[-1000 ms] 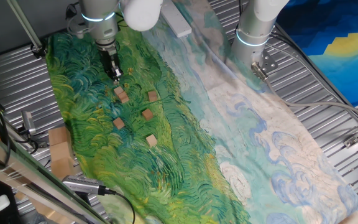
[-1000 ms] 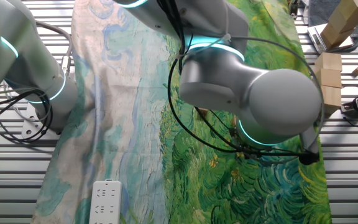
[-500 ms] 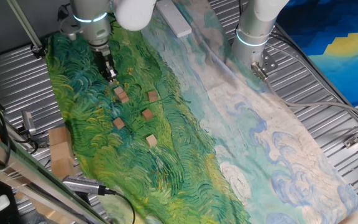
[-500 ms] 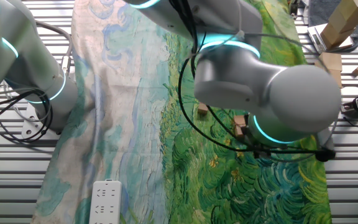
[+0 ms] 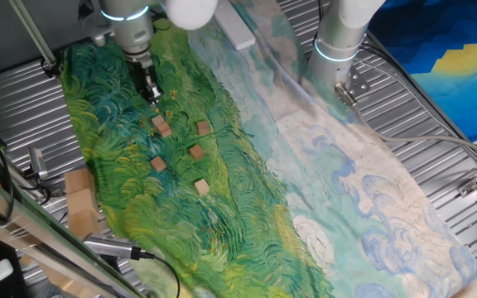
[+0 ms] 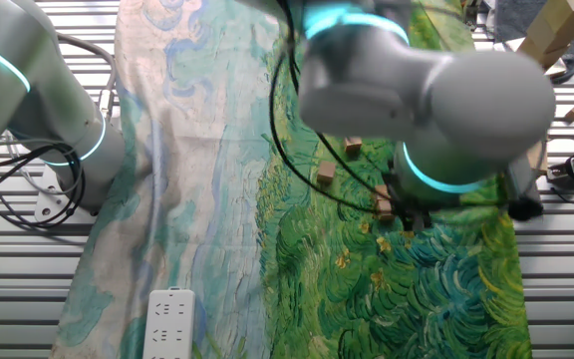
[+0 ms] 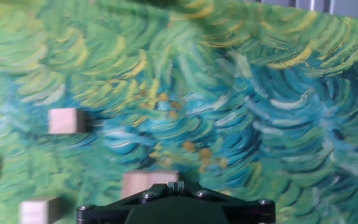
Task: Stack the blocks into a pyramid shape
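Observation:
Several small light-brown wooden blocks lie apart on the green painted cloth in one fixed view: a pair close together, and single ones. None is stacked on another. My gripper hangs just behind the close pair, pointing down, its fingers together with nothing between them. In the hand view the fingertips meet at the bottom edge above the cloth, with a block just beyond them and others at the left. The arm hides some blocks in the other fixed view; four show.
A second arm stands at the back right of the cloth. A white power strip lies at the far end. A tan cardboard piece sits off the cloth's left edge on the metal slats. Cardboard boxes stand beside the cloth.
The gripper swung slightly left, then back right and a little further from the blocks. In the other fixed view the arm rose, uncovering four blocks. The blocks have not moved.

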Available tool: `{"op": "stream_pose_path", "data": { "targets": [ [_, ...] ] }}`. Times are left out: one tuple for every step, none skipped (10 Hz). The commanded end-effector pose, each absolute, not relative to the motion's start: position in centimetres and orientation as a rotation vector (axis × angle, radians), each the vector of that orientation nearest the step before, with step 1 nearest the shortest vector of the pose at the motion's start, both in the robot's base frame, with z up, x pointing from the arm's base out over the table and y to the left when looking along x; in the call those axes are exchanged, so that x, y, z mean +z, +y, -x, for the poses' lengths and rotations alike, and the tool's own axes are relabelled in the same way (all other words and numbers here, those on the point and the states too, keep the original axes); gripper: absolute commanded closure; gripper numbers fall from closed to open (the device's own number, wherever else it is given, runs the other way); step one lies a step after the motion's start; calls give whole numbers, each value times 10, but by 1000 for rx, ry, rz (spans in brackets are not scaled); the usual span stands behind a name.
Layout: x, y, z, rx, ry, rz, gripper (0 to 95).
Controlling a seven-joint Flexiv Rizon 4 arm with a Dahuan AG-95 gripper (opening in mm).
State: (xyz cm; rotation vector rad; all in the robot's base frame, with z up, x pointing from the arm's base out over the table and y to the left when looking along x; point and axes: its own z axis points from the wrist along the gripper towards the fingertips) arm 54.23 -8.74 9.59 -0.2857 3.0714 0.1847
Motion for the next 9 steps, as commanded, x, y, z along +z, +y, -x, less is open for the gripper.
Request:
{"op": "stream_pose_path", "data": {
  "targets": [
    [97, -72, -537, 161, 3064, 384, 950],
    [94, -59, -532, 136, 3058, 439, 950],
    [89, -44, -526, 124, 3055, 474, 950],
    [84, -35, -520, 99, 3058, 492, 950],
    [77, -27, -513, 91, 3057, 494, 950],
    [77, -27, -513, 97, 3059, 523, 950],
    [77, -27, -513, 102, 3057, 556, 950],
    [77, -27, -513, 95, 3051, 596, 950],
    [77, -27, -513, 80, 3038, 648, 950]
  ]
}}
